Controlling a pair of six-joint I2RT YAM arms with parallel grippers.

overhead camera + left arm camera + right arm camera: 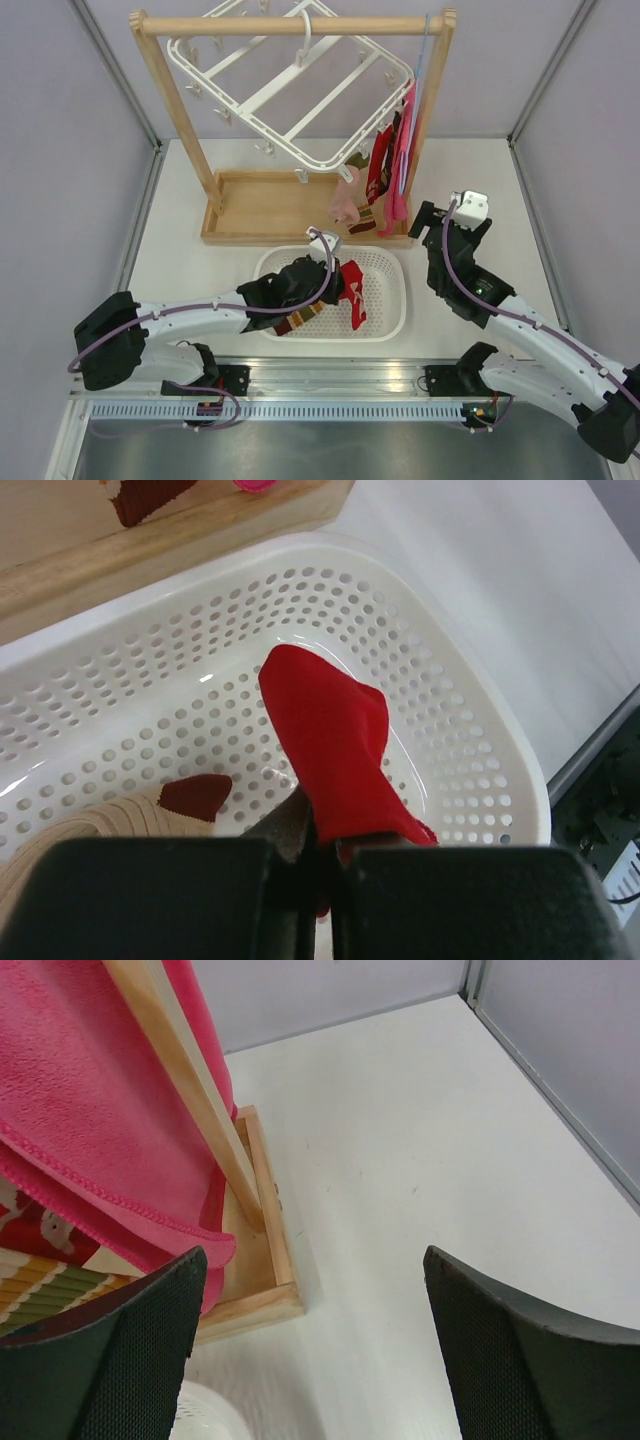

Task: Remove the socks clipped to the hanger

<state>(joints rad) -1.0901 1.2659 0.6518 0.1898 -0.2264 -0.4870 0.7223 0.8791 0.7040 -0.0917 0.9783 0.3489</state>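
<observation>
Socks (pixel 378 172): a few hang clipped at the low right corner of the tilted white hanger (pixel 252 115), on the wooden rack (pixel 300 25). The white marks on the red one are too small to read.

Left end effector (pixel 322 858): shut beside a red sock (pixel 335 745) inside the perforated basket (pixel 480 710).

Right end effector (pixel 312 1260): spread wide above the tabletop (pixel 400 1160), beside the pink cloth (pixel 90 1110).

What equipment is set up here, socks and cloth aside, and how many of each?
Robot arms: 2
Wooden rack: 1
White clip hanger: 1
Blue wire hanger: 1
White basket: 1
Total: 6
</observation>
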